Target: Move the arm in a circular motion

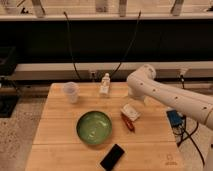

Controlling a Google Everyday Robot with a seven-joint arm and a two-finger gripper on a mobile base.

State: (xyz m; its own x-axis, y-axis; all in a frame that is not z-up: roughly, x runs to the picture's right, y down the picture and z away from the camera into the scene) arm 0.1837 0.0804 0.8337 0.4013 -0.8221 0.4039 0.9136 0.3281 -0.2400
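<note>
Arm point(170, 97) reaches in from the right over the wooden table point(55, 135), its gripper point(134, 102) hidden from view, well beyond the green bowl point(94, 127). Dark wall, cables behind.

A lab: wooden table point(60, 145), hanging cables point(70, 45), the arm's point(170, 97) gripper unseen
</note>
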